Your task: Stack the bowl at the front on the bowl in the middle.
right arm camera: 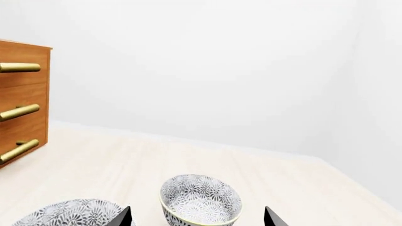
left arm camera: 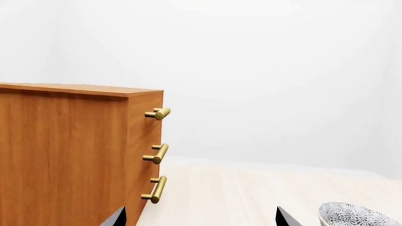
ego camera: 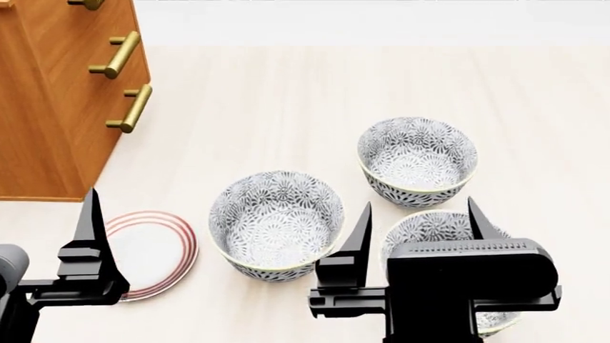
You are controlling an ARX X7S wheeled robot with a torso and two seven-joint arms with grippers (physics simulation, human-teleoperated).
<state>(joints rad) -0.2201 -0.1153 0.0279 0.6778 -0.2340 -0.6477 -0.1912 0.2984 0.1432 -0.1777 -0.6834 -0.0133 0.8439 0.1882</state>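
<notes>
Three patterned black-and-white bowls stand on the pale table. The front bowl (ego camera: 429, 232) is nearest me, largely hidden under my right gripper (ego camera: 419, 214), which hovers over it open and empty. The middle bowl (ego camera: 276, 223) stands to its left, also seen in the right wrist view (right arm camera: 66, 214). A far bowl (ego camera: 418, 158) shows between the right fingertips (right arm camera: 199, 200). My left gripper (left arm camera: 201, 221) is open and empty, left of the middle bowl; one finger (ego camera: 93, 229) shows in the head view.
A wooden drawer cabinet (ego camera: 48, 93) with brass handles (ego camera: 116, 56) stands at the far left. A white plate with red rings (ego camera: 157, 250) lies beside the left gripper. A white wall closes the back of the table.
</notes>
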